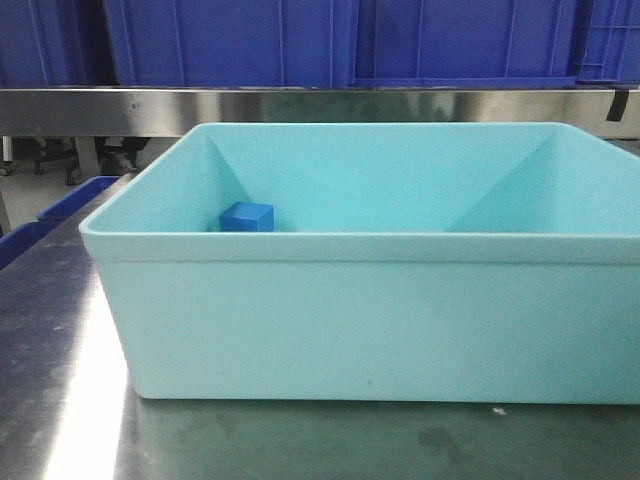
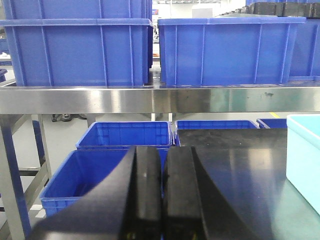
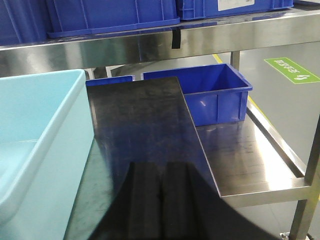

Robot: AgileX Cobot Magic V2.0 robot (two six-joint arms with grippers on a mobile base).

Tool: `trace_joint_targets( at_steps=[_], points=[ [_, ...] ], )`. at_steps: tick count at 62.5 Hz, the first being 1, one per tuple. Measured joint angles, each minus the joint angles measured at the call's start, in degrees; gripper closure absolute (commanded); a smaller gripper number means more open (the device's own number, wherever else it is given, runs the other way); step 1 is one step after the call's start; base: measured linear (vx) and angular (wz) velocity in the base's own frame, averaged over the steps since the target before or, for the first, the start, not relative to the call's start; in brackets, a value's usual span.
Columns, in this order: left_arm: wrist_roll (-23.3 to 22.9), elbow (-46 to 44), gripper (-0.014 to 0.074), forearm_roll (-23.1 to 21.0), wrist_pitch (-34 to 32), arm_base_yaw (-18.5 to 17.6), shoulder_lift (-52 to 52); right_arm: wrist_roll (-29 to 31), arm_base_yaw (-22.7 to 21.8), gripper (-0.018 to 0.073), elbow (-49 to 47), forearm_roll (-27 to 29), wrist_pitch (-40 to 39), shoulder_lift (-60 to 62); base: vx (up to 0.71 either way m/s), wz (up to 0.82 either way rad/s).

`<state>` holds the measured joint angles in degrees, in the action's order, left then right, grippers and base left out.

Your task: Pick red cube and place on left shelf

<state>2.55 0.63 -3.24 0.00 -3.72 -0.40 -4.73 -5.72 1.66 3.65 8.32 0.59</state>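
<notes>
Both arms are held low at the near edge of the steel table (image 1: 60, 400), one on each side of the pale turquoise bin (image 1: 350, 245), and neither reaches into it. The left arm points almost level, out past the table's left end. Its camera looks straight at the steel shelf rail (image 2: 150, 100), with stacked blue crates (image 2: 75, 50) above it and more open crates (image 2: 125, 135) below. Only a corner of the bin shows at the right edge of that view.

The left gripper (image 2: 163, 155) has its two black fingers (image 2: 145, 175) pressed side by side with only a thin seam between them. It holds nothing and touches nothing.

The right arm tilts slightly downward over a black mat (image 3: 140, 115) on the tabletop, with the bin wall just to its left. The right gripper (image 3: 160, 172) also looks closed and empty. Its fingers blend into the dark mat, though, so the seam is hard to make out.

I cannot tell where the red cube is. The only cube I can see is a blue cube (image 1: 246, 217), which rests on the bin floor in the far left corner, well apart from both grippers.
</notes>
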Motion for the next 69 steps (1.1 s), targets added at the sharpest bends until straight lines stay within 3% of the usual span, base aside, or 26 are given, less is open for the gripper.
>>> trace_joint_targets(
  at_steps=[49, 69],
  points=[
    [0.0, 0.0, 0.0506, 0.0, 0.0, 0.0, 0.0, 0.11, 0.0, 0.0475, 0.0, -0.39, -0.04, 0.0, 0.0, 0.0],
    [0.0, 0.0, 0.0506, 0.0, 0.0, 0.0, 0.0, 0.11, 0.0, 0.0475, -0.39, -0.39, -6.44, 0.0, 0.0, 0.0]
  ],
)
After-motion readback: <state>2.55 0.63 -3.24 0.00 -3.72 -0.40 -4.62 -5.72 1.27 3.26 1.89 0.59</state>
